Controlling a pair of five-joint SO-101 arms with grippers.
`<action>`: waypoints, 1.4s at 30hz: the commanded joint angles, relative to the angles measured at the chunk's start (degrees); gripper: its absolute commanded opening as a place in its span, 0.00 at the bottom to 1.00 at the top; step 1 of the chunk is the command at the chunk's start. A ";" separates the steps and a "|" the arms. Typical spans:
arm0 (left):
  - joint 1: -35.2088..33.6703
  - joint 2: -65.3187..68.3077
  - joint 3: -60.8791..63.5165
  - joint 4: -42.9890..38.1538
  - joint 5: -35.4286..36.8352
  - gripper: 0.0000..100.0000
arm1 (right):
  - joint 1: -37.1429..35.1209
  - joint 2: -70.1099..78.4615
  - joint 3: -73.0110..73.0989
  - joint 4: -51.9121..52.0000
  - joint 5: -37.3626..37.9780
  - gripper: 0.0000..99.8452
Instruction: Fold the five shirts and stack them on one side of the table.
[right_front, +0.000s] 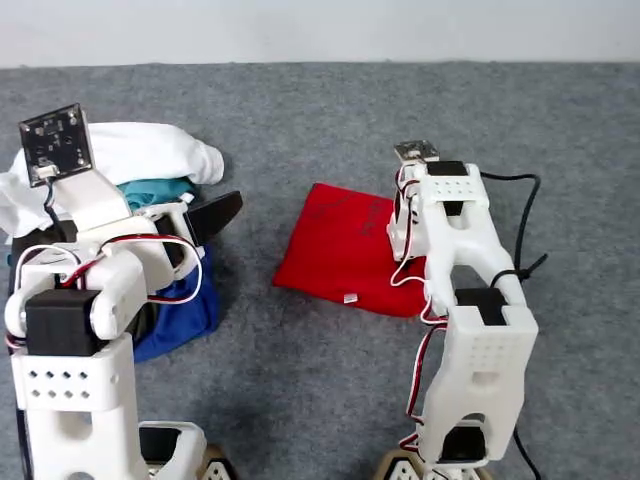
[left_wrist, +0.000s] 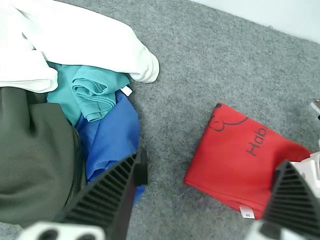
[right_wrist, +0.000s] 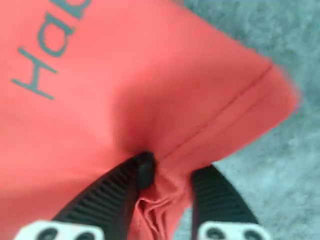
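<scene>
Currently clamping bunched edge of red shirt (right_wrist: 125, 85) in right gripper (right_wrist: 175, 172). Holding nothing in left gripper (left_wrist: 215, 167), spread wide, blue shirt (left_wrist: 110, 135) near one finger.

Grey felt tabletop (right_front: 300, 400), plain white wall (right_front: 320, 30) behind

red shirt (right_wrist: 150, 75): matt cloth, smooth weave, stitched hem | my jaws: black ribbed plastic, matt | desk (right_front: 300, 120): grey, rough, felt-like pile | dark green shirt (left_wrist: 30, 160): fine mesh knit | blue shirt (left_wrist: 110, 135): faint sheen | my arm shells (right_front: 485, 350): smooth white plastic
</scene>
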 joint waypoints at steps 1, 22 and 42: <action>0.00 -0.62 -0.04 -0.62 -0.53 0.38 | -1.71 0.04 -1.23 -1.80 5.19 0.00; 0.00 -0.70 -0.04 -0.62 -0.53 0.38 | 7.16 0.13 -10.20 -16.48 -3.43 0.01; 0.35 -0.70 -0.04 -0.62 -0.53 0.38 | 37.85 0.22 -10.37 -2.86 -28.48 0.01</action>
